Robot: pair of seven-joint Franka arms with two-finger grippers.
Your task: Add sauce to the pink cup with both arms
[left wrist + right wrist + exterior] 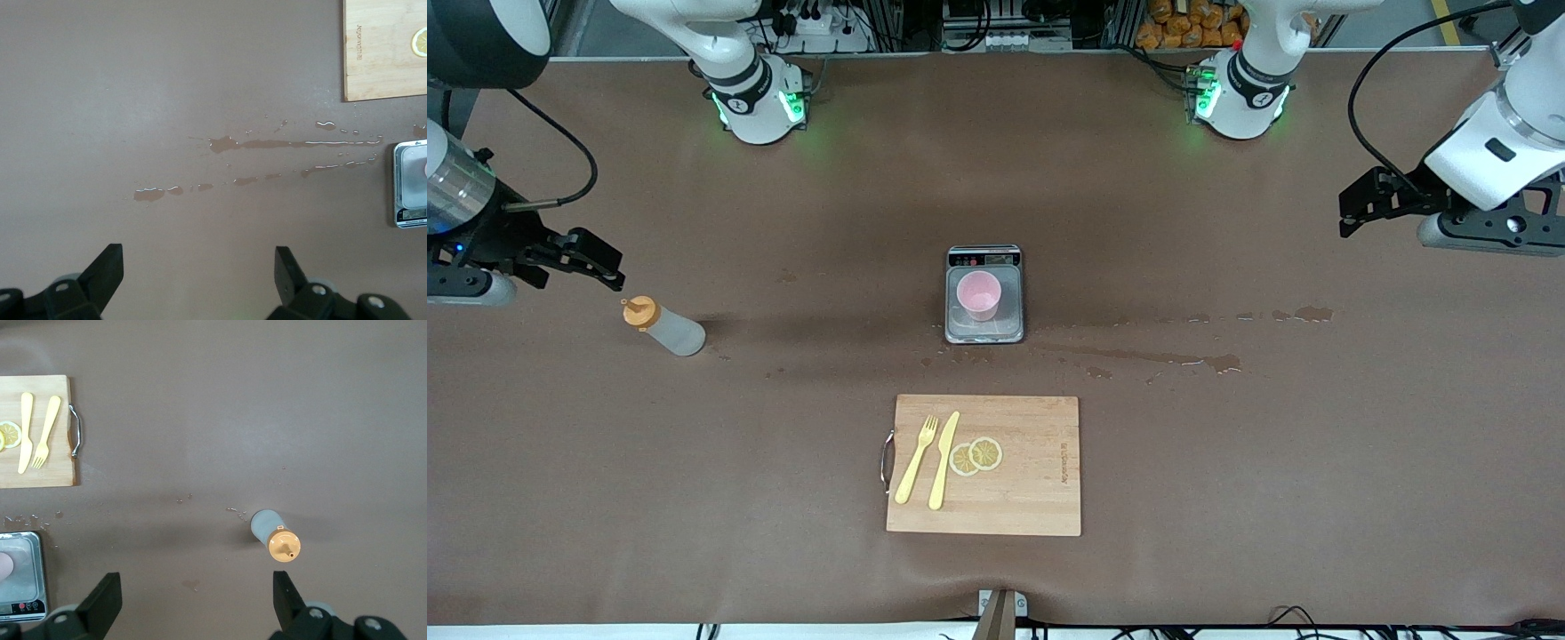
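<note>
Brown table point(1227, 498): pink cup point(978, 295) on scale point(984, 331), sauce bottle point(665, 326) upright near spread right gripper point(587, 258); left gripper point(1369, 206) spread over wet streaks point(1174, 357).

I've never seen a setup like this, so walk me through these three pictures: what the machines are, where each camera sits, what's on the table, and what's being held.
Two white robot arms stand at a brown table. The wide picture looks down from a high camera facing them. The other two come from cameras on each arm's wrist, looking down past that arm's own black fingers.

The left gripper hangs open over the left arm's end of the table, above some spilled liquid. The right gripper hangs open high up, to one side of the translucent squeeze bottle with an orange cap, which stands on the table at the right arm's end.

Mid-table, a pale-pink plastic cup stands on a small steel scale. Nearer the front camera lies a wooden cutting board carrying a yellow fork, a yellow knife and two lemon slices.

Nothing is held yet.
</note>
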